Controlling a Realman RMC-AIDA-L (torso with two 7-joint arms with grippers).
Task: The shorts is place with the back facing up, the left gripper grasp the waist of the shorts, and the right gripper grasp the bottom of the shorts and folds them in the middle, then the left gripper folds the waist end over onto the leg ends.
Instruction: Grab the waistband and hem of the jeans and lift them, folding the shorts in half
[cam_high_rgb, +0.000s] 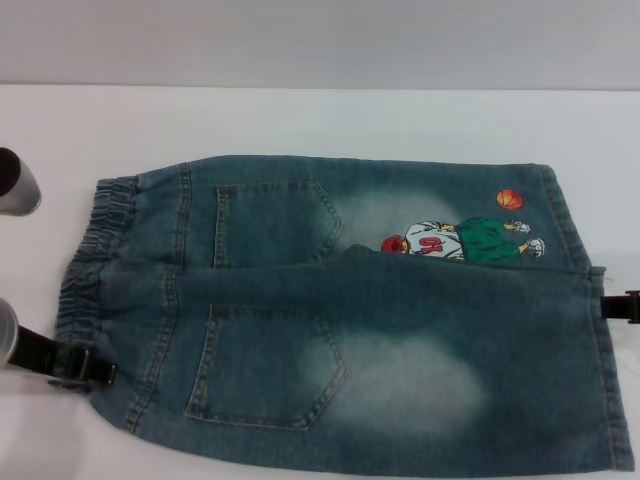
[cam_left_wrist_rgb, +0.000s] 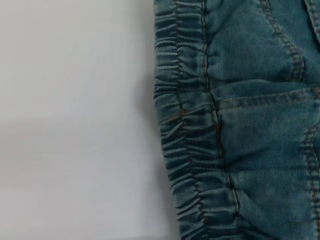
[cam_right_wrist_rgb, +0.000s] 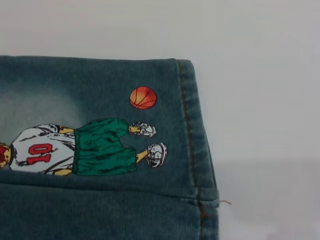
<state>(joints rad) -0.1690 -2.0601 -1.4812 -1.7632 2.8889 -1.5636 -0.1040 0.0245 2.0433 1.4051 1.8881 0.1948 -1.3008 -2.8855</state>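
The blue denim shorts (cam_high_rgb: 340, 320) lie flat on the white table (cam_high_rgb: 320, 120), back pockets up. The gathered waist (cam_high_rgb: 90, 240) points left and runs down the left wrist view (cam_left_wrist_rgb: 185, 125). The bottom of the shorts, with its leg ends (cam_high_rgb: 608, 380), points right. The far hem (cam_right_wrist_rgb: 192, 125) carries the cartoon player (cam_right_wrist_rgb: 85, 147) and orange ball (cam_right_wrist_rgb: 143, 97). The near leg overlaps the lower edge of that embroidery (cam_high_rgb: 460, 242). My left gripper (cam_high_rgb: 85, 370) sits at the near corner of the waist. My right gripper (cam_high_rgb: 631, 306) shows only as a black tip beside the hems.
Grey and white cylinder sections of my left arm (cam_high_rgb: 15, 180) stand at the left edge of the head view. Bare white table lies behind the shorts and to the left of the waist (cam_left_wrist_rgb: 75, 120). A pale wall (cam_high_rgb: 320, 40) runs along the back.
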